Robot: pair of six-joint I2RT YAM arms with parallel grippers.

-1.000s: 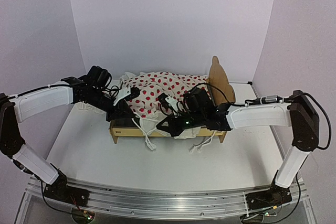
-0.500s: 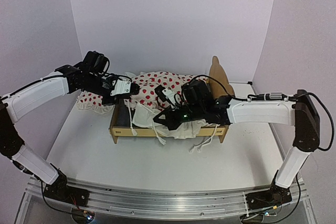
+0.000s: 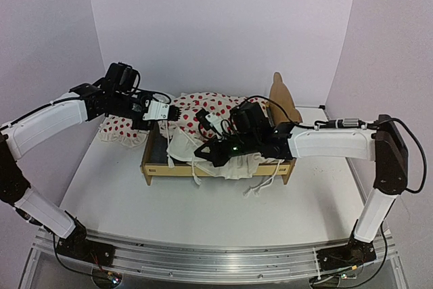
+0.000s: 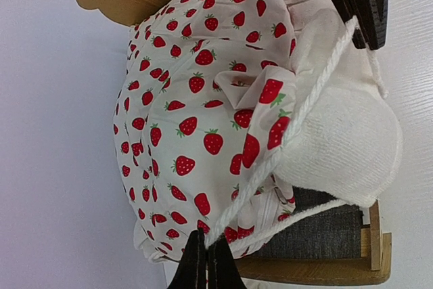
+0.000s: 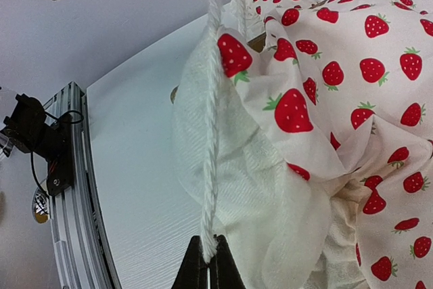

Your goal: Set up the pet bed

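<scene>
Since the left gripper [image 3: 166, 115] has lifted clear of the frame's left end over the last second, it and the right gripper [image 3: 200, 149] now pinch the white cord [image 5: 211, 133] of the blanket [image 3: 203, 107] taut above the pet bed [image 3: 169, 169] mid-table [image 3: 203, 218], likely readying a spread.

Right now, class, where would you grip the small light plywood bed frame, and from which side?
Probably the scalloped headboard, from above: it stands upright and thin, clear of the strawberry-print blanket whose fabric and cords drape the near rail.
</scene>
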